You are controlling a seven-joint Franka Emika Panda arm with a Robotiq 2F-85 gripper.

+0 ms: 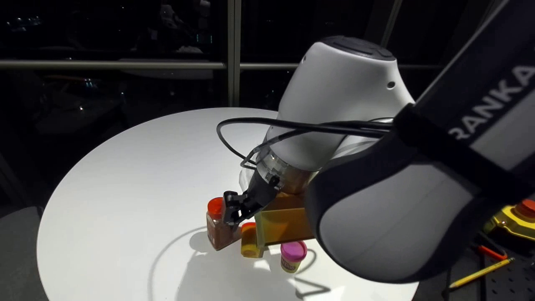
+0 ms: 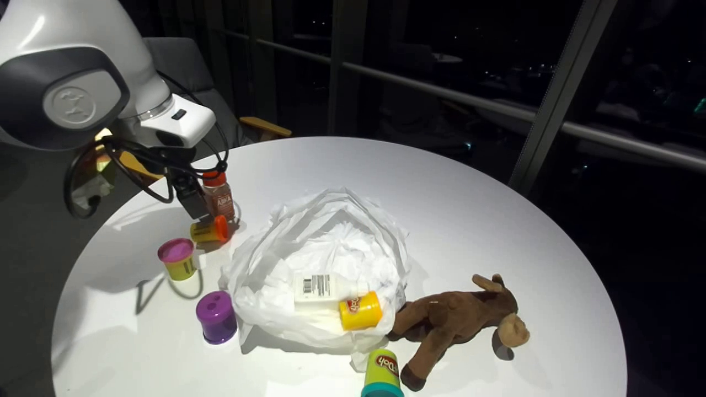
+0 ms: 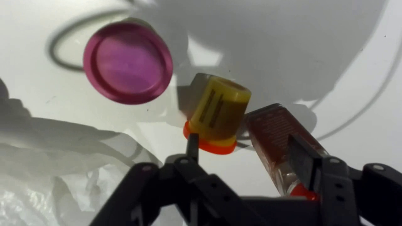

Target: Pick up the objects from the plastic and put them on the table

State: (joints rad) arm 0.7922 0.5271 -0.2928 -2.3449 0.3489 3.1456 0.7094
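Nearby, an orange-lidded tub (image 3: 220, 116) lies sideways
Wrist view: eleven o'clock from the claw (image 3: 244, 147), jaws well apart, gripping nothing

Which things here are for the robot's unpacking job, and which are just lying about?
For the job:
plastic bag
white bottle and yellow tub, on the bag
red-topped jar, orange-lidded tub, pink-lidded tub, purple tub, lime-green tub and brown toy animal, on the table

Just lying about, off the table:
yellow pencil
yellow device with a red knob
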